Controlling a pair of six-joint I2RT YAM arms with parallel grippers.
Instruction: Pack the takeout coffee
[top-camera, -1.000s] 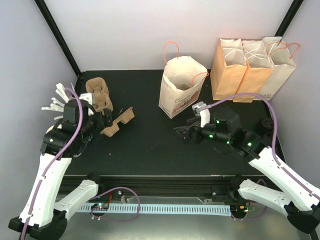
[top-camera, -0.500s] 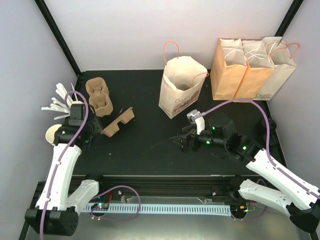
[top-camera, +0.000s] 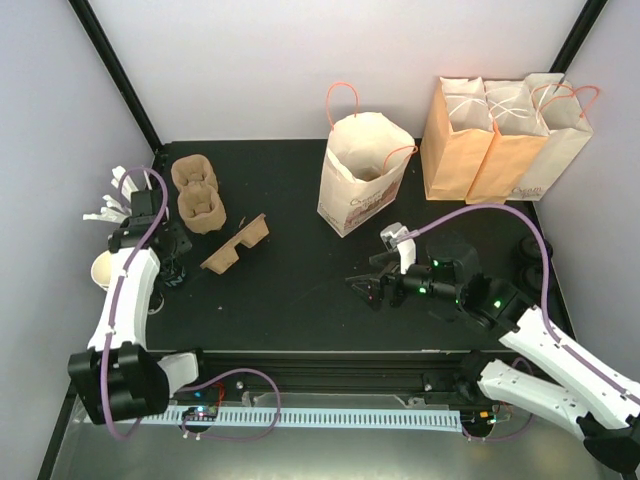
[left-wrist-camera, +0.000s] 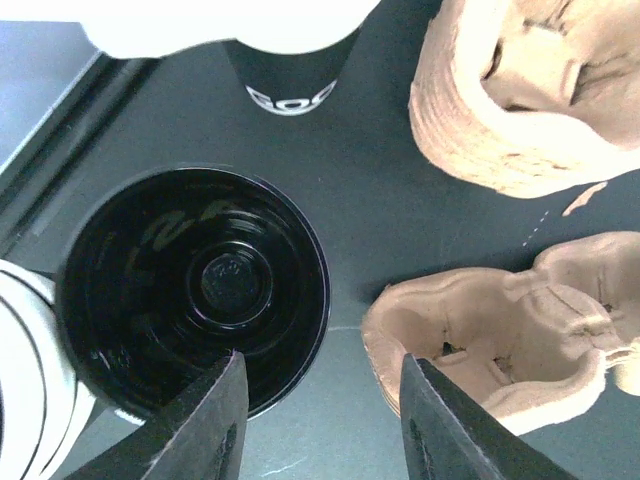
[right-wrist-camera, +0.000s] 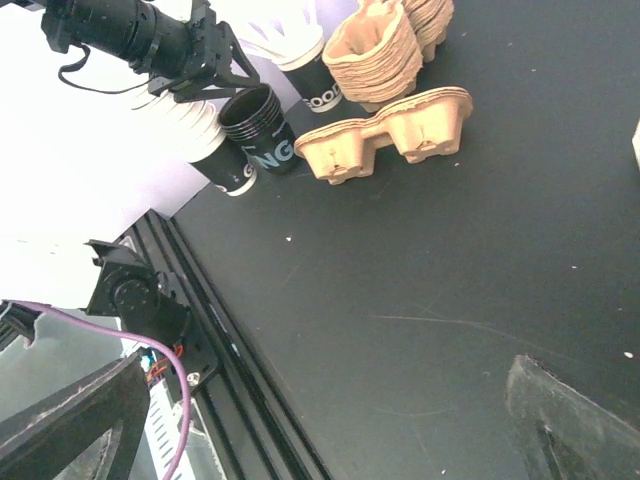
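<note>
The takeout coffee is a small black paper cup (left-wrist-camera: 190, 300) at the table's left edge, and the left wrist view looks straight down into its dark mouth. My left gripper (left-wrist-camera: 320, 358) hangs just above it, jaws part-way apart and holding nothing. Its left finger (left-wrist-camera: 205, 425) overlaps the cup's near rim and its right finger (left-wrist-camera: 445, 425) stands over the edge of a cardboard carrier. The right wrist view shows the same cup (right-wrist-camera: 252, 118) beneath that gripper (right-wrist-camera: 215, 65). My right gripper (top-camera: 365, 290) hovers wide open over mid-table, pointing left.
A second black cup (left-wrist-camera: 290, 80) and white cups (left-wrist-camera: 15, 400) crowd the coffee. Stacked cardboard carriers (top-camera: 197, 195) and a single carrier (top-camera: 235, 245) lie to the right. An open cream bag (top-camera: 360, 175) stands at the back, with three bags (top-camera: 500, 140) in the right corner.
My left arm has swung left and back to the cups at the table's edge, and its jaws have narrowed. My right arm has drawn slightly toward the near edge, still open.
</note>
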